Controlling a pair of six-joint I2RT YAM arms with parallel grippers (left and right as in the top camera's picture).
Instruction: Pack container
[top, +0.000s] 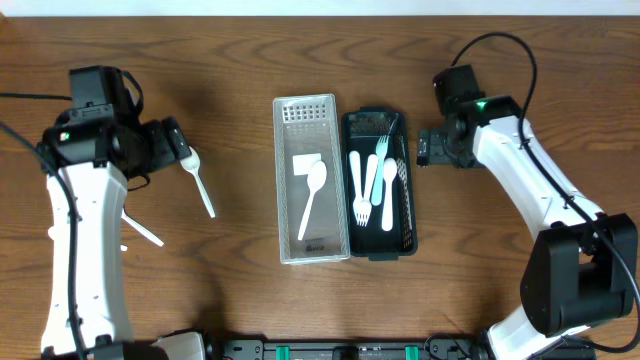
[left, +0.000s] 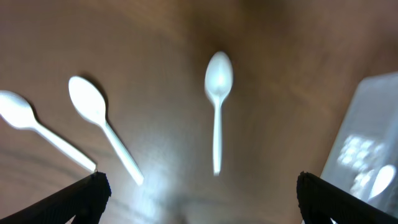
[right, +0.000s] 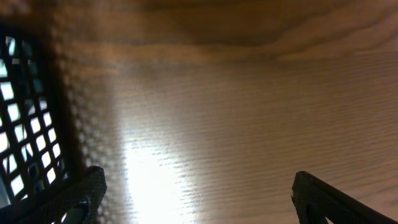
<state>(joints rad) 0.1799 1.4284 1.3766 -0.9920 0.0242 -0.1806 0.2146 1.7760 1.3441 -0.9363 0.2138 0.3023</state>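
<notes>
Container (top: 378, 243), black, lies just right of centre in the overhead frame, holding white forks (top: 360, 190) and a spoon. Clear tray (top: 295, 215) lies just beside its left edge. Left gripper (left: 200, 196): spread wide, empty, above loose spoons (left: 217, 106) at mid-left. Right gripper (right: 196, 193): spread, empty, beside the container's upper right edge.

Surface (top: 230, 60): wood grain, satin finish, throws glare. Spoons (left: 217, 81): white plastic, smooth, slightly glossy. Black container (top: 408, 215): plastic mesh, matt. Clear tray (top: 310, 115): translucent plastic, perforated end.
</notes>
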